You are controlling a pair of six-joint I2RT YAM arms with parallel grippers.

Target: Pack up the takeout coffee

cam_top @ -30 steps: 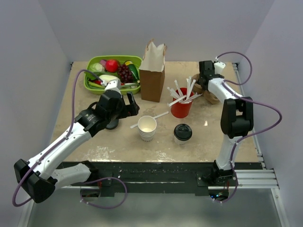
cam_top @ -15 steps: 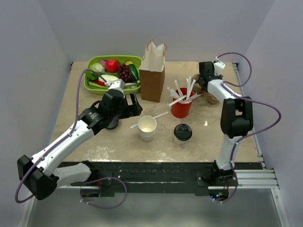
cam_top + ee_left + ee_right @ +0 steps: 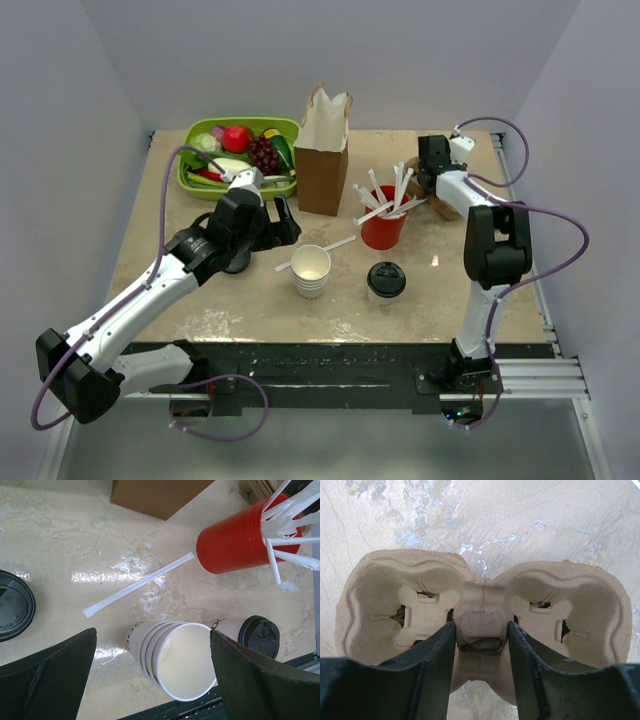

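My right pincer (image 3: pixel 480 628) grasping carrier (image 3: pixel 415 605) by centre rib, likely readying seat for coffee (image 3: pixel 258 637). My left pincer (image 3: pixel 152 632) hovering released above cups (image 3: pixel 181 666), beside coffee.

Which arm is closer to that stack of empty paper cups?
Left. The left gripper hovers beside the stack; the right gripper is across the table, jaws around a cardboard carrier.

Desk (image 3: pixel 60 530) is recorded as smooth, glossy, mottled beige. Cup carrier (image 3: pixel 420 605) is seen as moulded paper pulp, matt and rough. Takeout coffee (image 3: pixel 386 282): white paper, with a black plastic lid. Cup stack (image 3: pixel 175 660): smooth white paper. Red cup (image 3: pixel 235 542): glossy plastic. Bag (image 3: pixel 323 150): matt brown paper.
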